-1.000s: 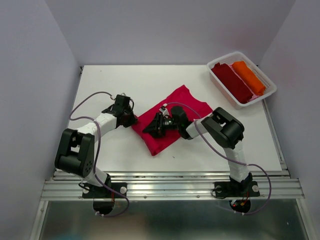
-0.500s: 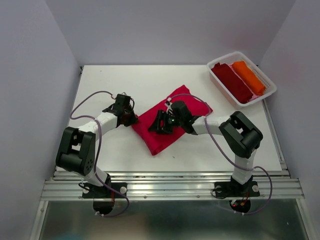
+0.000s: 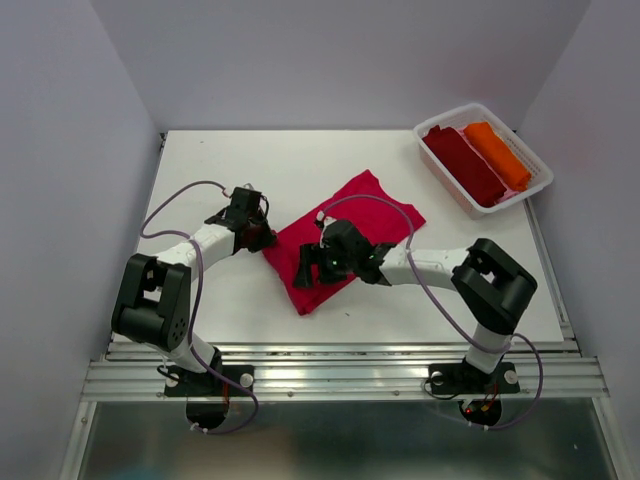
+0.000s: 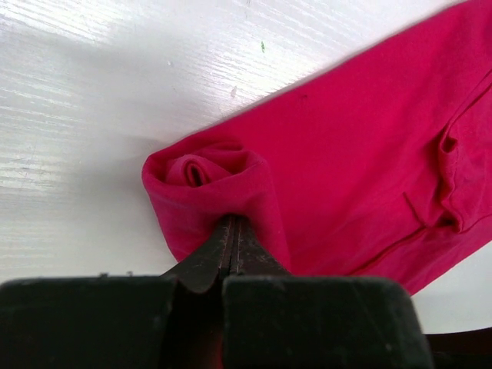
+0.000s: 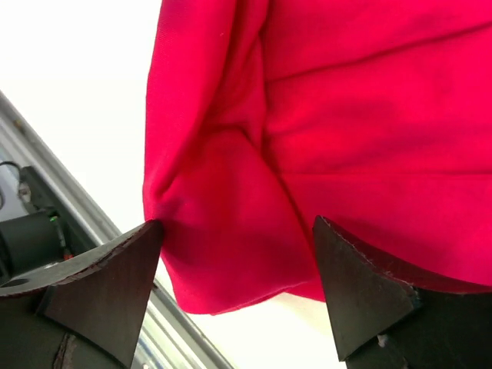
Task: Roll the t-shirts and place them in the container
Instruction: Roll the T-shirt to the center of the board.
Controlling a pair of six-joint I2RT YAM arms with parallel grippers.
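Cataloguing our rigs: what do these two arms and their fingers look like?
The left arm and right arm share black joint housings, white links and a looping greyish-purple cable. The fingers are dark, matte wedges tapering to tips.

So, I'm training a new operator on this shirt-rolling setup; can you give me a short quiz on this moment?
1. True or false: the left hand is shut on the rolled end of the red t-shirt.
2. The right hand is: A) open over the red t-shirt, B) shut on it, C) hidden from every camera.
3. How many rolled t-shirts lie in the basket?
Key: 1 true; 2 A; 3 three, the maroon t-shirt, the pinkish-red t-shirt and the orange t-shirt.
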